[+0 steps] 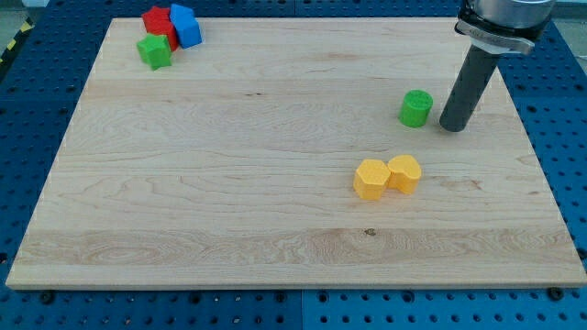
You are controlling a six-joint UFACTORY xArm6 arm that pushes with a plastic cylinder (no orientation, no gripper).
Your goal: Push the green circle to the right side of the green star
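Observation:
The green circle (pixel 415 108) is a short green cylinder on the wooden board, toward the view's right. My tip (pixel 452 126) rests on the board just to the right of the green circle, a small gap apart from it. The green star (pixel 155 51) sits far off at the view's top left, touching a red block (pixel 159 23) and close to a blue block (pixel 185 26).
Two yellow blocks (pixel 387 176) lie side by side, touching, below and left of the green circle. The wooden board (pixel 229 183) lies on a blue perforated table; its right edge is close to my tip.

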